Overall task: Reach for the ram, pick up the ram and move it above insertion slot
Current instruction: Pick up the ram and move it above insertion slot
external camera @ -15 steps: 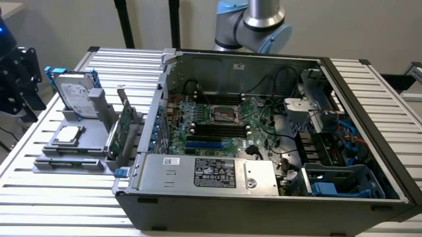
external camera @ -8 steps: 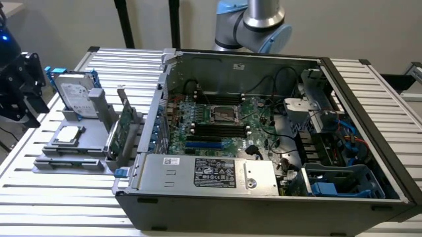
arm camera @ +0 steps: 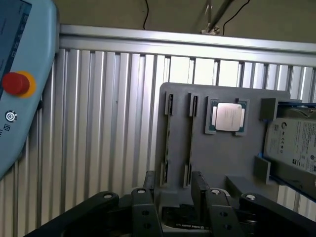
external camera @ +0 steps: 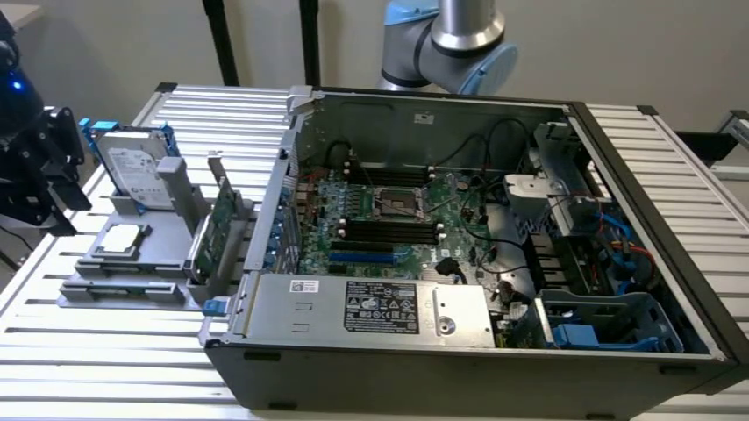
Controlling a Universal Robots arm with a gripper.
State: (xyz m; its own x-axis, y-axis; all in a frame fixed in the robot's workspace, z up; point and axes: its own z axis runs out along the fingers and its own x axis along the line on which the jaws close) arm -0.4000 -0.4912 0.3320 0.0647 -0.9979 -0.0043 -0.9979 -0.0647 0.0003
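Now, gripper (arm camera: 174, 178) part open, holding nothing, over gray holder (arm camera: 232, 153). Thin ram (arm camera: 168, 138) looks to stand on edge in slot, just ahead of fingers (arm camera: 149, 190). Line fingers up on both flat sides, go down straight, squeeze gently. Keep off chip (arm camera: 228, 117) and drive (arm camera: 294, 140).

Shiny ribbed metal table (arm camera: 98, 123), matt plastic holder (arm camera: 222, 163), matt black jaws.
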